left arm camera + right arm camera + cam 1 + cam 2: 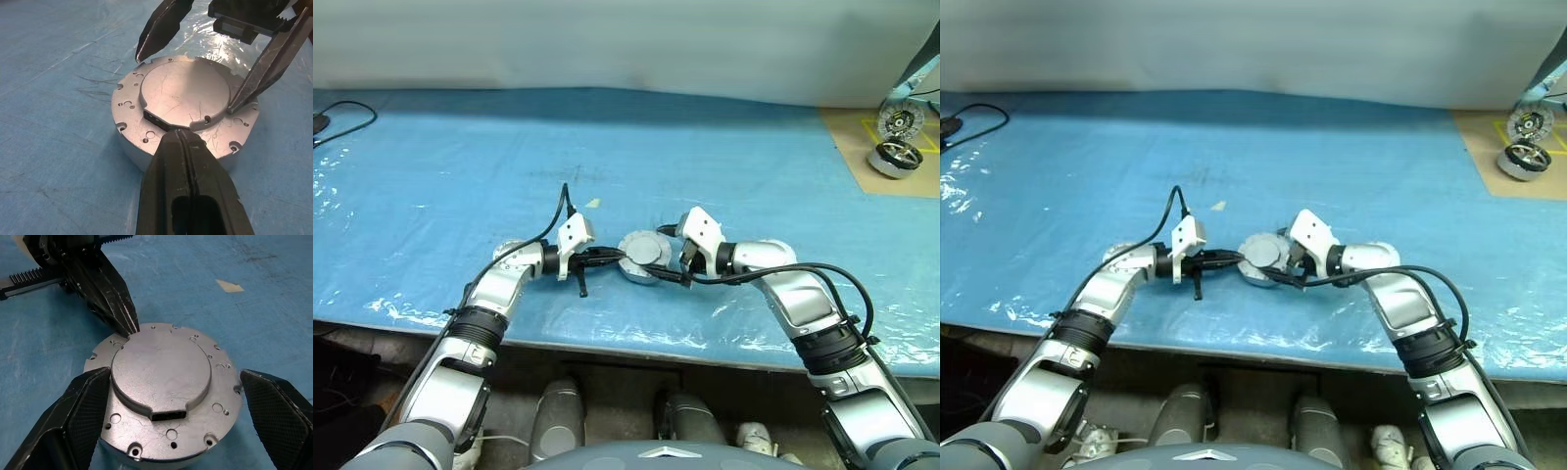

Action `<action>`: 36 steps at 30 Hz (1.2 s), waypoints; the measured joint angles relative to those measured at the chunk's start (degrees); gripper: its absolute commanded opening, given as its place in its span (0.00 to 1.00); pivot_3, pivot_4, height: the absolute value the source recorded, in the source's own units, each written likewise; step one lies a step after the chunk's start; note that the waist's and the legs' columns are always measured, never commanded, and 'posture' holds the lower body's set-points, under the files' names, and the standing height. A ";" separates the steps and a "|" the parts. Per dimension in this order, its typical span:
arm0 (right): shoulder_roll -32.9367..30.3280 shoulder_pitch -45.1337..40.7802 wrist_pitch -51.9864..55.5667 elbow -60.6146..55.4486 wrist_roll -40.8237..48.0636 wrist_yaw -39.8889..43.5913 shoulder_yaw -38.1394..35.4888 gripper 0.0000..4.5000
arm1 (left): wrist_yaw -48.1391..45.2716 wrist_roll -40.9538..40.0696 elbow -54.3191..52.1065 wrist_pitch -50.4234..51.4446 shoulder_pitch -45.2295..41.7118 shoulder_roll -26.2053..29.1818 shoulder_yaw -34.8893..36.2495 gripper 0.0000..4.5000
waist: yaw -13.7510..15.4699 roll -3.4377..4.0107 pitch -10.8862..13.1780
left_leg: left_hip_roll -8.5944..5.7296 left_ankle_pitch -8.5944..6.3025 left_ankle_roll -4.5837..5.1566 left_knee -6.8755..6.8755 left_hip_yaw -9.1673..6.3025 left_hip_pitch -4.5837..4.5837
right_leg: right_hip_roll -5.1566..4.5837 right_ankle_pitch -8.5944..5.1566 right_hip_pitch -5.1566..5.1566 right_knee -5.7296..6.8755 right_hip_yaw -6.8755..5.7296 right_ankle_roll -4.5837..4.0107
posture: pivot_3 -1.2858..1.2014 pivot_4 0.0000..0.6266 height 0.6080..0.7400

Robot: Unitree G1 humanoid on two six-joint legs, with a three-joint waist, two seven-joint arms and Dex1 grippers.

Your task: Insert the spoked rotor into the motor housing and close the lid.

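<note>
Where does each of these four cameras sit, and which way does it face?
Left and right eye views: on the head, looking forward and down at the blue table sheet; both arms show.
Left wrist view: on the left wrist, along the shut left gripper, which touches the round silver-grey lid.
Right wrist view: on the right wrist, along the open right gripper, whose fingers straddle the lid.
Shared: each wrist view faces the lid from opposite sides and shows the other gripper.
</note>
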 measured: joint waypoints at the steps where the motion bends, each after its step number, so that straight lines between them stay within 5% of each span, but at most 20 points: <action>1: 0.44 -0.04 0.99 -0.49 1.48 -0.61 -2.14 0.99 | -0.10 0.00 0.01 0.00 -0.04 0.00 0.00 0.00 | 0.00 0.00 0.00 | 0.00 0.00 0.00 0.00 0.00 -0.01 | 0.00 0.00 -0.02 0.01 0.00 0.00 | 0.52 0.24 1.00; 9: 3.68 0.52 20.00 -6.17 22.39 -4.73 -19.12 0.99 | -0.24 0.00 0.00 0.24 -0.01 0.04 0.01 0.00 | 0.11 0.01 0.00 | 0.02 0.01 0.00 0.00 0.00 0.00 | 0.02 0.00 0.02 0.01 -0.04 -0.01 | 0.52 0.24 1.00; 16: 4.39 5.48 37.66 1.97 31.07 -11.06 -27.29 0.99 | -0.37 0.00 -0.18 0.25 0.13 0.31 0.04 0.00 | 0.15 0.05 0.02 | 0.01 0.13 -0.22 -0.01 0.01 0.00 | 0.02 -0.01 0.00 0.00 -0.06 -0.01 | 0.52 0.24 1.00; 36: 16.17 6.29 38.45 0.14 35.58 -17.05 -23.79 0.99 | -2.35 0.16 0.64 0.31 -0.17 2.21 0.14 0.00 | 0.07 0.17 0.05 | 0.00 0.14 -0.25 -0.05 0.01 -0.04 | 0.00 -0.02 -0.05 0.00 -0.08 -0.01 | 0.52 0.24 1.00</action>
